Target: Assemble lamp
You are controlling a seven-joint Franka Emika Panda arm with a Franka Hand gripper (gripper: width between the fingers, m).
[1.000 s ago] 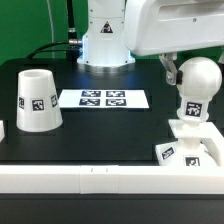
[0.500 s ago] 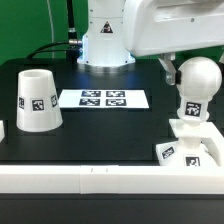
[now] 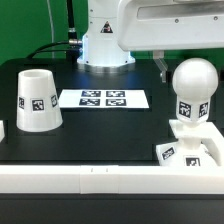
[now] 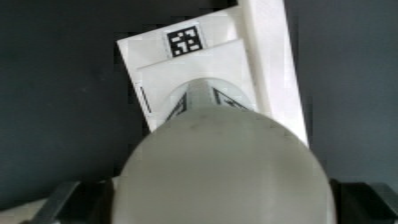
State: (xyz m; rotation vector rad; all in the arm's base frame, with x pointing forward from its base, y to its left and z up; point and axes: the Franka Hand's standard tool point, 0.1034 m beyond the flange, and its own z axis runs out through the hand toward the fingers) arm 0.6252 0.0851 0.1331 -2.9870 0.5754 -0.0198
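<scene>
The lamp's round white bulb (image 3: pixel 193 80) stands upright by its neck on the flat square base (image 3: pixel 170 152) at the exterior view's right. My gripper (image 3: pixel 176 60) holds the bulb, with one dark finger (image 3: pixel 160 66) showing beside it. In the wrist view the bulb (image 4: pixel 222 160) fills the space between my fingers (image 4: pixel 64 200); the gripper (image 4: pixel 214 208) is closed on it. The base (image 4: pixel 157 62) lies beyond it. The tapered shade (image 3: pixel 37 100) stands mouth down at the exterior view's left.
The marker board (image 3: pixel 103 98) lies flat at mid-table. The arm's white pedestal (image 3: pixel 105 45) stands behind it. A white rail (image 3: pixel 90 182) runs along the table's front edge, against the lamp base.
My gripper still holds the bulb and has moved only slightly, at the same height. The bulb still stands on the base.
</scene>
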